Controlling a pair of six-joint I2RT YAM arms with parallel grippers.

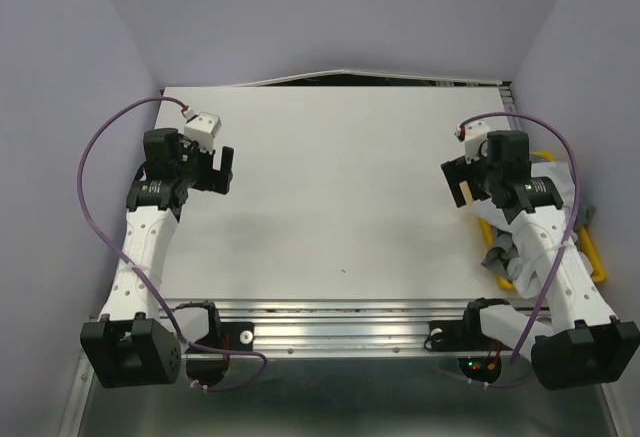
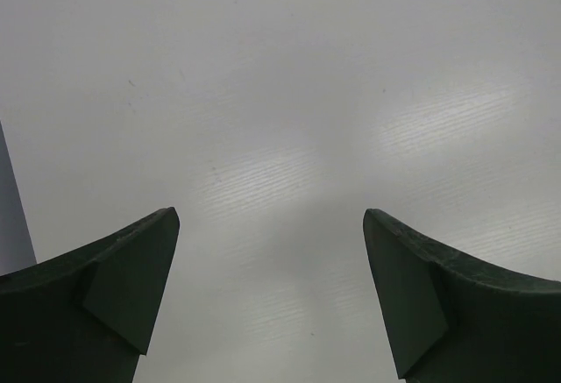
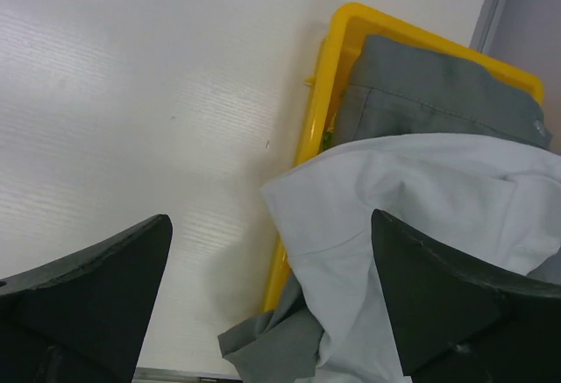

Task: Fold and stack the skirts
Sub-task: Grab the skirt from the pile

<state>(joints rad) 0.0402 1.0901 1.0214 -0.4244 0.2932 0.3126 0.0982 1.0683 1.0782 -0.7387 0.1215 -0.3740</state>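
Top view: yellow tray at right edge of table. White skirt and grey skirts heaped in tray, spilling over its left rim. Right gripper just left of tray, jaws apart, empty. Left gripper well left of tray, jaws apart, empty.

Left wrist: left gripper spread wide over table, nothing between fingers.

Right wrist: right gripper spread wide above tray left rim. White skirt lies atop grey skirts.

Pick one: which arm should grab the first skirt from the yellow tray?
Probably right. The right pincer, open, hangs near the white skirt, piled with grey skirts in the yellow tray. The left pincer, also open, faces bare table.
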